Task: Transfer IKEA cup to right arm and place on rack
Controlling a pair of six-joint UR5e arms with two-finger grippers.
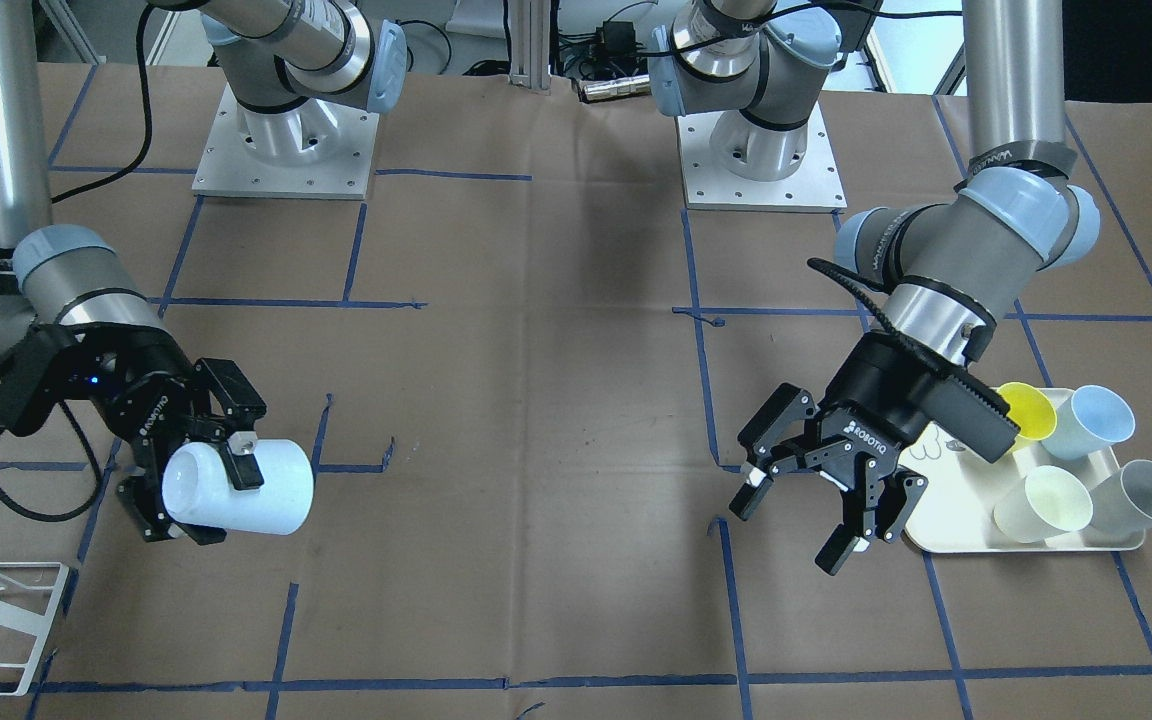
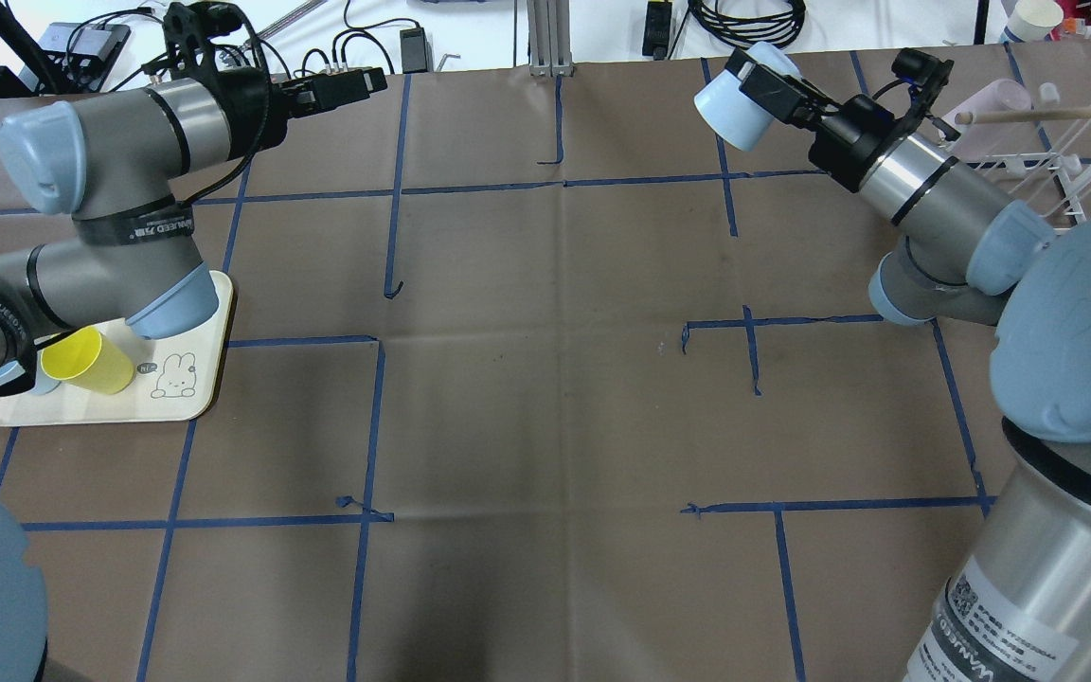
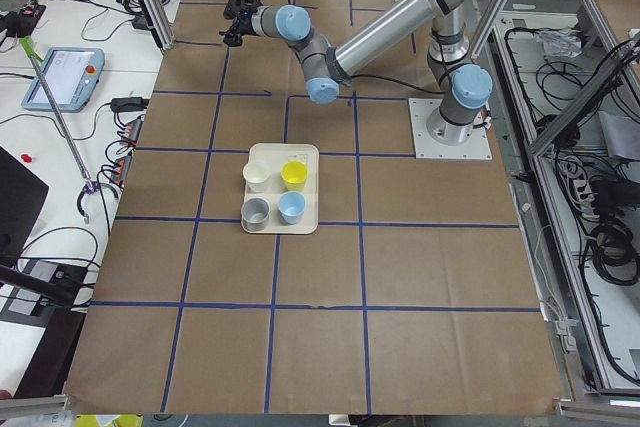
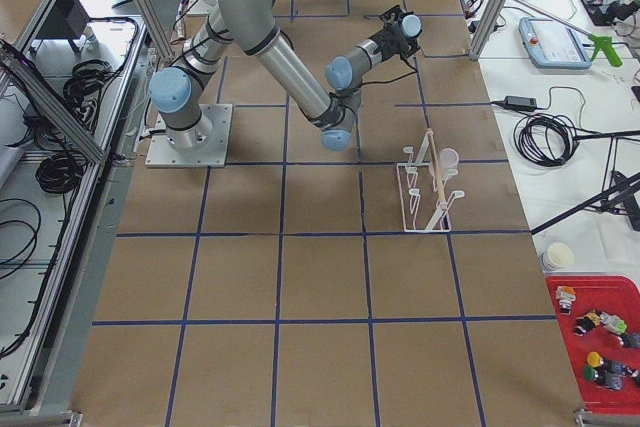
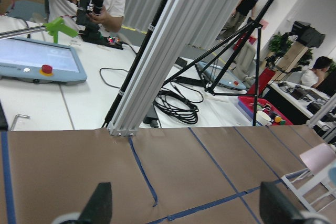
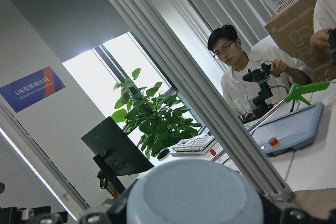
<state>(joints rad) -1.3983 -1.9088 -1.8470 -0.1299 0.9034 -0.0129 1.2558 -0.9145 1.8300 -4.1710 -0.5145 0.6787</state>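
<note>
Right tool (image 1: 204,498) clenched on cup (image 1: 276,490), near rack (image 1: 31,625); left tool (image 1: 794,528) released beside tray (image 1: 936,545) edge, well apart

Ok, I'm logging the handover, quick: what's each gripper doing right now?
Left gripper: jaws open, holding nothing.
Right gripper: closed on the pale blue cup.

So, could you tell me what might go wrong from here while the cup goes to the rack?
The right gripper holds the pale blue cup sideways on its tapered wall; it could slide out of the fingers.
The rack already carries a pink cup, so the incoming cup might knock it.
The open left gripper's wrist is clear of the yellow cup on the tray, but a careless retreat could tip it.
</note>
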